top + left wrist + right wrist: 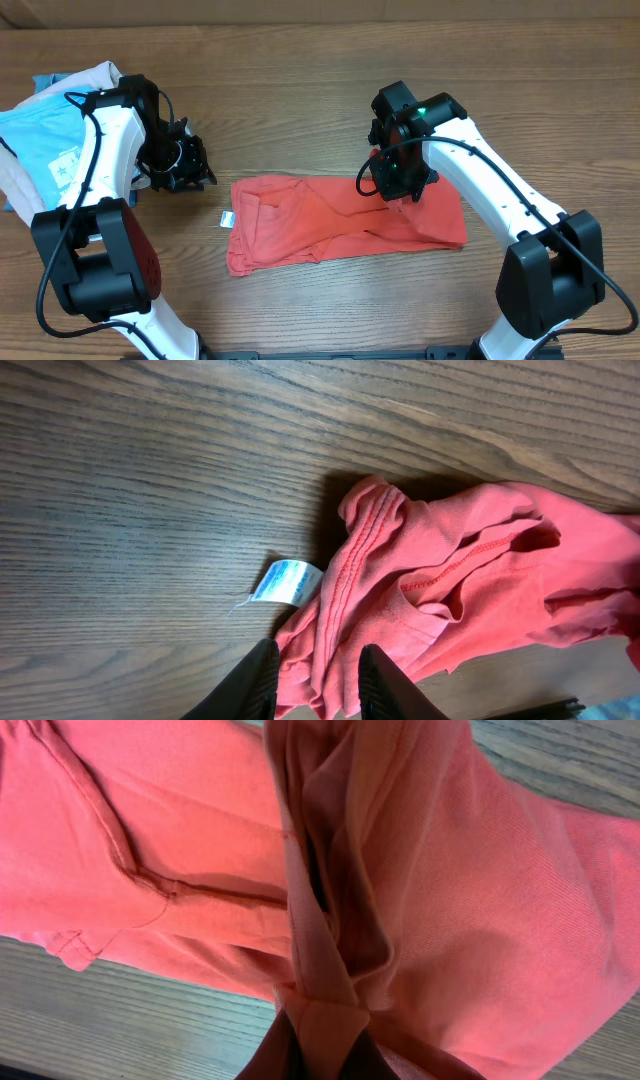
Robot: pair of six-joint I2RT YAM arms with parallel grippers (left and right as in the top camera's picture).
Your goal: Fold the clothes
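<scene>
The red T-shirt (330, 225) lies bunched up in the middle of the table (300, 80). The right gripper (404, 188) pinches it tight (to lift and fold it, I think). The left gripper (186, 165) hangs nearby, fingers apart, holding nothing.

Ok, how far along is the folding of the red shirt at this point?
Partly done. The red T-shirt already lies as a rumpled long band, apparently folded lengthwise. In hand: the right gripper is shut on fabric midway across the band's width, toward its right end; the left gripper hangs open off its left end, holding nothing. Left: fold the band across and smooth it.
</scene>
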